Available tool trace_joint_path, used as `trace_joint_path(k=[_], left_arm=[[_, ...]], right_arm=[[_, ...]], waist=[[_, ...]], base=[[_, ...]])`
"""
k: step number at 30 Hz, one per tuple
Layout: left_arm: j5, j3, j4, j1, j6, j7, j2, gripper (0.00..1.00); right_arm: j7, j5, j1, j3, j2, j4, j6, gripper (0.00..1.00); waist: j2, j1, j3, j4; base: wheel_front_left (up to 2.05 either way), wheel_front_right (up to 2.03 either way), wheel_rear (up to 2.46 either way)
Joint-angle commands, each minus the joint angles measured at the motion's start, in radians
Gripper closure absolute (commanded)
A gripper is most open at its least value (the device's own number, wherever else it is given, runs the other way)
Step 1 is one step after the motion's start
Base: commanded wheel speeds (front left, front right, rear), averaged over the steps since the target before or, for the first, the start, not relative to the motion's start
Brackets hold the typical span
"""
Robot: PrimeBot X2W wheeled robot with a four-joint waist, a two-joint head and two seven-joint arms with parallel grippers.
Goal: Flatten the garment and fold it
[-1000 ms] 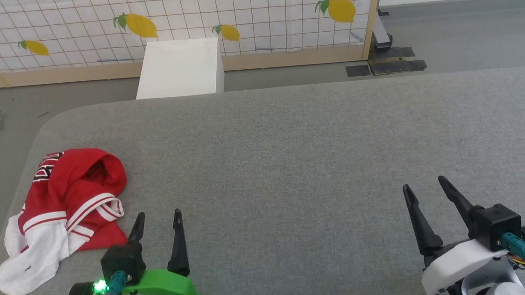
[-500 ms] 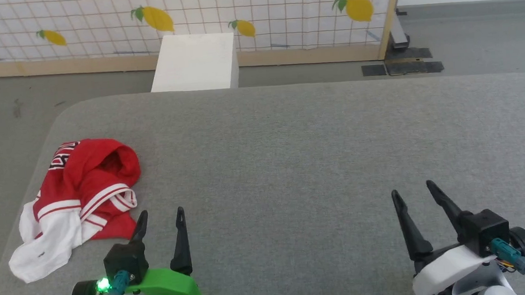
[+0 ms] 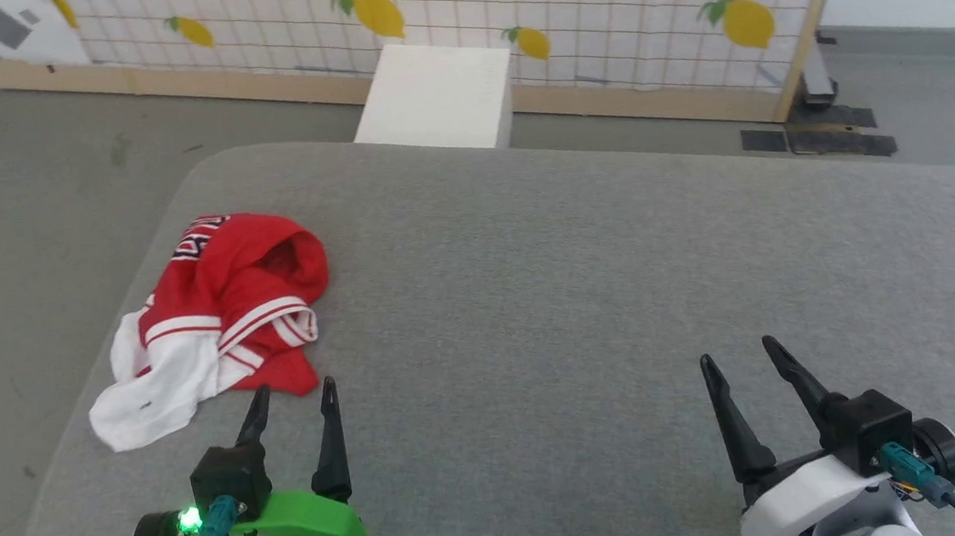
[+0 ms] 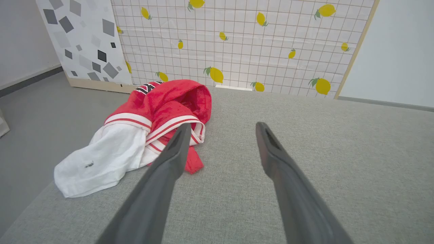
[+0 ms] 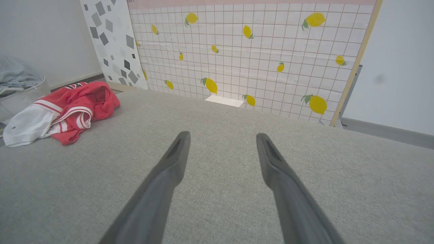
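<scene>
Left hand [image 3: 296, 385], fingers apart, raised beside crumpled garment [image 3: 224, 296], no contact.

Head camera: I am watching it swinging toward the robot's left; the garment [image 3: 231, 279], white box [image 3: 438, 92] and lemon screen [image 3: 594, 20] are drifting rightward in frame. Right end effector [image 3: 737, 351] is showing slightly lower, further inward.
</scene>
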Motion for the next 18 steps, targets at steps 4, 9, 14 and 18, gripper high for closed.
trace_joint_path(k=[4, 9, 14, 18], left_arm=[[-0.008, -0.001, 0.005, -0.011, 0.0, -0.017, -0.003, 0.0], [-0.013, -0.004, 0.008, -0.01, -0.004, -0.031, -0.003, 0.0], [-0.018, -0.005, 0.011, -0.013, -0.003, -0.042, -0.004, 0.0], [-0.023, -0.008, 0.015, -0.015, -0.002, -0.05, -0.004, 0.0]], right_arm=[[-0.017, 0.004, -0.017, 0.01, 0.002, 0.008, -0.001, 0.0], [-0.032, 0.008, -0.017, 0.017, 0.002, 0.014, -0.002, 0.0], [-0.043, 0.014, -0.021, 0.021, 0.002, 0.018, -0.002, 0.0], [-0.051, 0.029, -0.019, 0.021, 0.003, 0.022, -0.002, 0.0]], waist=[[0.0023, 0.0, -0.006, 0.069], [0.0025, 0.0, -0.002, 0.132], [0.0026, 0.0, 0.001, 0.169], [0.0027, 0.0, 0.0, 0.195]], base=[[0.0, 0.0, 0.0], [0.0, 0.0, 0.0], [0.0, 0.0, 0.0], [0.0, 0.0, 0.0]])
